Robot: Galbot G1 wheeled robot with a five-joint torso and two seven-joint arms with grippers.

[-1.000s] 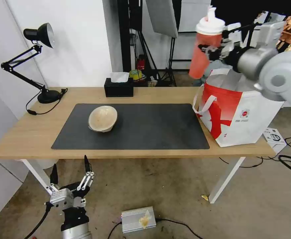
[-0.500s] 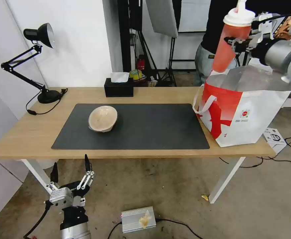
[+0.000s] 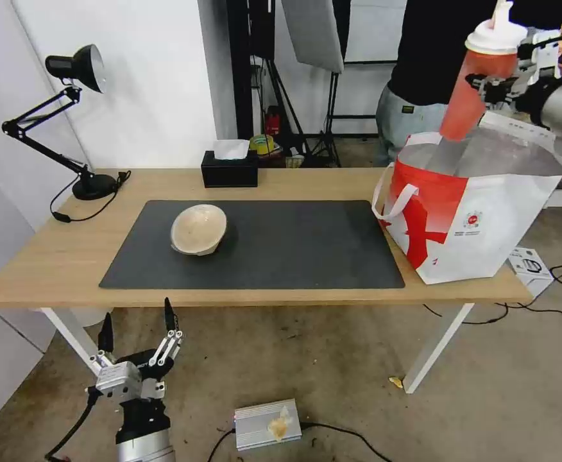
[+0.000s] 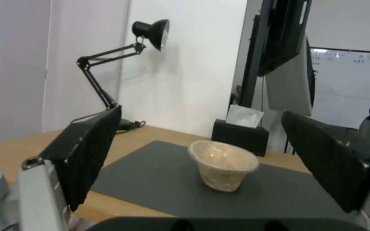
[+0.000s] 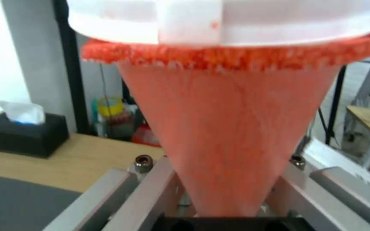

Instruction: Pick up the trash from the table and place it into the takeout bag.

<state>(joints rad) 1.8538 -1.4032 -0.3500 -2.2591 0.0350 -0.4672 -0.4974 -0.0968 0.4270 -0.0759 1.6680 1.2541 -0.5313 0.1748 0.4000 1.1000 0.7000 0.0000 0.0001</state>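
Above the table point(image 3: 63, 260), right gripper point(image 3: 494, 86) holds red cup point(image 3: 476, 90) over takeout bag point(image 3: 467, 218).

On my feed: red drink cup point(image 3: 472, 96) with a white dome lid point(image 3: 496, 36), white takeout bag point(image 3: 470, 208) with a red panel and silver lining, beige pulp bowl point(image 3: 197, 229) on a dark grey mat point(image 3: 294, 247), light-wood table point(image 3: 56, 256), black tissue box point(image 3: 229, 172), black lamp point(image 3: 76, 64).

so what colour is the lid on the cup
White, on a red cup; lid shows best in the head view.
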